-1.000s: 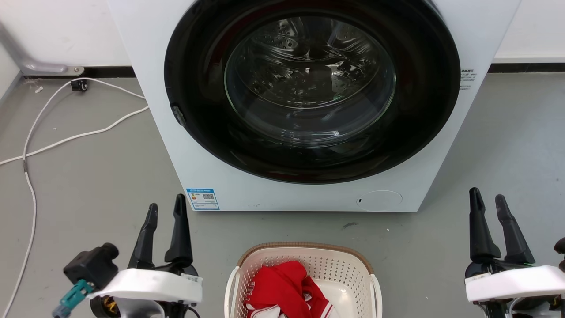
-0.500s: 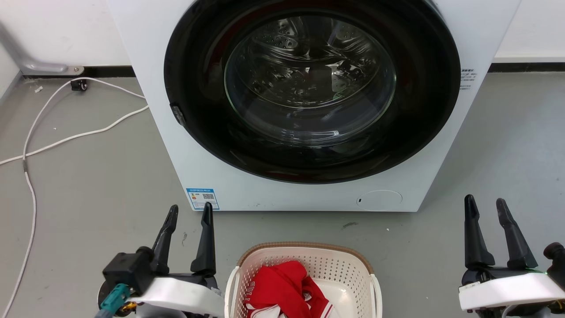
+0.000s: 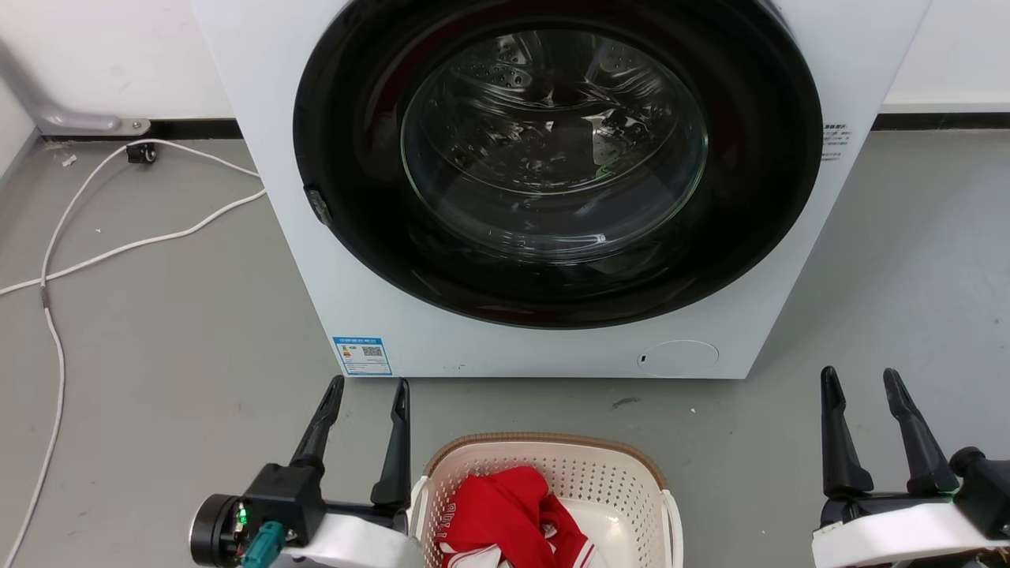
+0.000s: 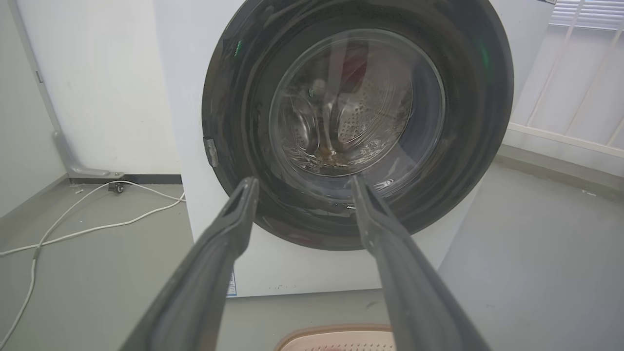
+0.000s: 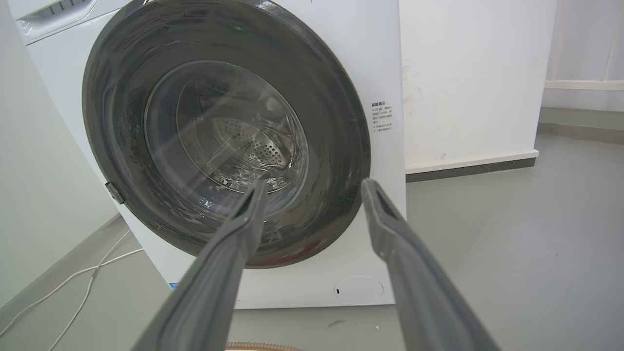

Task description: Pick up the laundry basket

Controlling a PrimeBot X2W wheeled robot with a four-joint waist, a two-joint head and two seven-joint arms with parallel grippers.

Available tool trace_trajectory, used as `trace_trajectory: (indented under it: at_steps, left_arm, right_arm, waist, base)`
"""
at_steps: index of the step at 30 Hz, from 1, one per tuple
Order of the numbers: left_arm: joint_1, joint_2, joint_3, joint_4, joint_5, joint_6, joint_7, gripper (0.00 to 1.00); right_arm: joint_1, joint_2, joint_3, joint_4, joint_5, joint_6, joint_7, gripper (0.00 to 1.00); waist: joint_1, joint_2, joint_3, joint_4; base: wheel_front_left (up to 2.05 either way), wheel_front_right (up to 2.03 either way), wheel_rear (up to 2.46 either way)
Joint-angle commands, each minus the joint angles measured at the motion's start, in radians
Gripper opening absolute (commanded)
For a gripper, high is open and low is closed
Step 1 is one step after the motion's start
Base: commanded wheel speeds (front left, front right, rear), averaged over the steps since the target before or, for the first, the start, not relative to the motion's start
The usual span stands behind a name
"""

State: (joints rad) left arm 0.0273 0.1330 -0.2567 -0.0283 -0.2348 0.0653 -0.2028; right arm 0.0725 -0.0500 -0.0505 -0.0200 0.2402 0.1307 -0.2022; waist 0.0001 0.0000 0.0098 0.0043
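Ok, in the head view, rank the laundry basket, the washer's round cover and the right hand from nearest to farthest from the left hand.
1. laundry basket: on the floor right beside the left hand, on its inner side.
2. round cover: low on the washer front, further right.
3. right hand: at the far right of the view.

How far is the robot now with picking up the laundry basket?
Done: nothing is lifted; the laundry basket sits on the floor before the washer, red garment inside. In hand: the left end effector, open, is close beside the basket's left side; the right end effector, open, stands well apart on the right. Left: bring both to the handles, grip, and lift.
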Motion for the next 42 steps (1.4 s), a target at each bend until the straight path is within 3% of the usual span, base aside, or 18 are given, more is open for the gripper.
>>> trace_trajectory:
  at_steps: [1,9,18,24,30,42]
  left_arm:
    - [-0.003,0.007,-0.008,-0.002,0.017,0.005,-0.007,1.00]
    - [-0.014,0.038,-0.074,0.025,0.094,0.017,-0.024,1.00]
    - [0.006,0.017,-0.064,0.027,0.090,0.010,-0.041,1.00]
    - [0.029,-0.025,-0.008,0.030,0.068,-0.036,-0.052,1.00]
    - [0.047,-0.051,0.026,0.059,0.112,-0.090,-0.061,1.00]
    - [0.044,-0.075,0.055,0.112,0.145,-0.132,-0.063,1.00]
  right_arm:
    - [0.010,-0.001,0.000,-0.004,-0.022,0.000,-0.008,1.00]
    - [0.012,-0.001,0.004,-0.004,-0.098,0.000,-0.024,1.00]
    - [0.027,-0.001,0.006,-0.004,-0.148,0.000,-0.041,1.00]
    - [0.033,-0.001,0.001,0.022,-0.065,0.000,-0.052,1.00]
    - [0.035,-0.001,0.013,0.047,-0.027,0.000,-0.062,1.00]
    - [0.028,-0.001,0.020,0.061,-0.016,0.000,-0.064,1.00]
  waist:
    - [0.0000,0.0000,0.000,0.000]
    - [-0.0001,0.0000,0.002,0.000]
    - [-0.0001,0.0000,0.001,0.001]
    - [-0.0001,0.0000,0.000,0.003]
    - [-0.0001,0.0000,-0.002,0.001]
    - [-0.0001,0.0000,-0.007,0.000]
  base:
    - [0.00,0.00,0.00]
    - [0.00,0.00,0.00]
    - [0.00,0.00,0.00]
    - [0.00,0.00,0.00]
    - [0.00,0.00,0.00]
    - [0.00,0.00,0.00]
